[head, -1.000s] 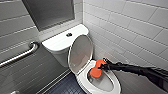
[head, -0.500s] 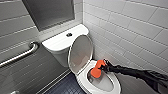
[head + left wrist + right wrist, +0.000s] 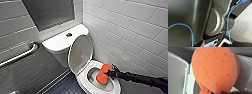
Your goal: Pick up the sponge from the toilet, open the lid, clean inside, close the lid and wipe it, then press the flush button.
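Over the open bowl of the one toilet (image 3: 83,83), glossy white ceramic with a boxy tank, the right gripper (image 3: 111,74) has its fingers clamped on the single sponge (image 3: 103,73). It is an orange-red, porous pad with rounded lobes, pinched at its narrow middle in the right wrist view (image 3: 215,69). The sponge hangs on edge within the ring of the bowl; whether it touches the ceramic I cannot tell. One smooth oval lid (image 3: 80,53) stands raised against the tank. One round dark button (image 3: 69,34) sits on the flat tank top. One metal grab bar (image 3: 20,56) runs along the grey wall, and pale rectangular tiles (image 3: 130,30) line the other.
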You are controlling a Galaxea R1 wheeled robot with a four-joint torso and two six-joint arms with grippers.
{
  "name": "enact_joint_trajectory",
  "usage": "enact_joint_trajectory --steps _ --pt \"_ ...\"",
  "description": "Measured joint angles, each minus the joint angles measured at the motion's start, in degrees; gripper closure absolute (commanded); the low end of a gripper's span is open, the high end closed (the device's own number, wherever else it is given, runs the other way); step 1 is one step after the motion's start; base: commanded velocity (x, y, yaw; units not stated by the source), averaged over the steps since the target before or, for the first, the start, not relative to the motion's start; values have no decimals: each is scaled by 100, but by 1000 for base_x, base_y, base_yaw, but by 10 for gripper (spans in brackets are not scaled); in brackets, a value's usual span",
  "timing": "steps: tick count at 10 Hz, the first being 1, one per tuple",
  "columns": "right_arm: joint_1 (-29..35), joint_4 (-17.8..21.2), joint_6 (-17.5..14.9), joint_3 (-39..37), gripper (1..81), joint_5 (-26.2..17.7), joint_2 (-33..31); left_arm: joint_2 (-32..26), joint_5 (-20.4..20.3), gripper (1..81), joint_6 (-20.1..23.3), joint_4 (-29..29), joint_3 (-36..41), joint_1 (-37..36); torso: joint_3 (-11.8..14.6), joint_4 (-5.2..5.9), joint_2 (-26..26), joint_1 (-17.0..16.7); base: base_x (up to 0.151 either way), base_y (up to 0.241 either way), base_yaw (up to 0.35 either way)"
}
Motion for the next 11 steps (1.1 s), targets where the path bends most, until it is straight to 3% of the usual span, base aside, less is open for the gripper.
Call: enact_joint_trajectory --steps 5,11 --pt "-791 13 61 1086 811 892 -1001 66 -2 10 2 2 -4 0 0 0 0 0 0 0 0" --pt "-1499 71 105 2063 811 1590 -2030 115 -7 10 124 5 -11 0 0 0 0 0 0 0 0"
